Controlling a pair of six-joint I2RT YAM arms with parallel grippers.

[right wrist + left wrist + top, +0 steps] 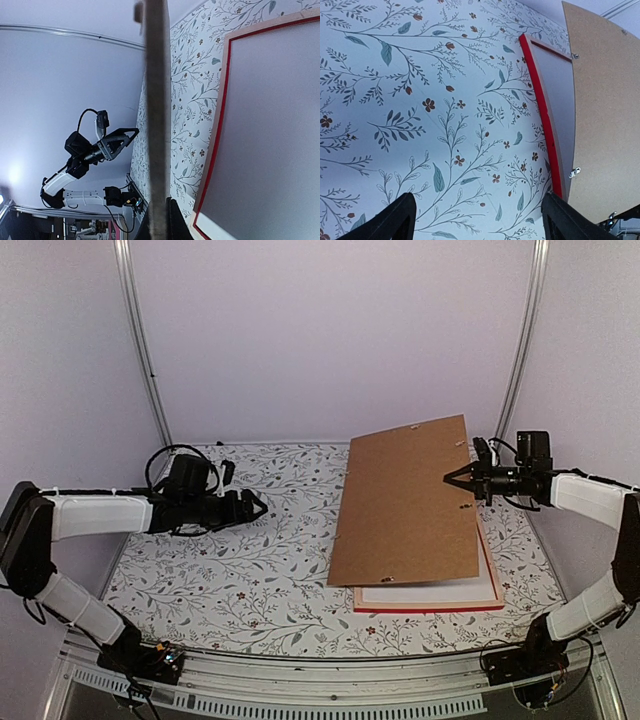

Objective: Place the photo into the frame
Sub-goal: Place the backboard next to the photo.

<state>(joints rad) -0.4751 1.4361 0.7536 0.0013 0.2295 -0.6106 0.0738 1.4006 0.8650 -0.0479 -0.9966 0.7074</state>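
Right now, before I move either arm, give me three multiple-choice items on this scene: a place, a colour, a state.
1. Where is the backing board? A flat on the table's left; B tilted above the frame; C against the back wall.
2. Frame edge colour? A red; B blue; C green.
3. The right end effector is: A open; B out of view; C shut on the backing board.
Answers: B, it slants over the frame; A, a red strip shows beneath; C, it pinches the board's right edge.
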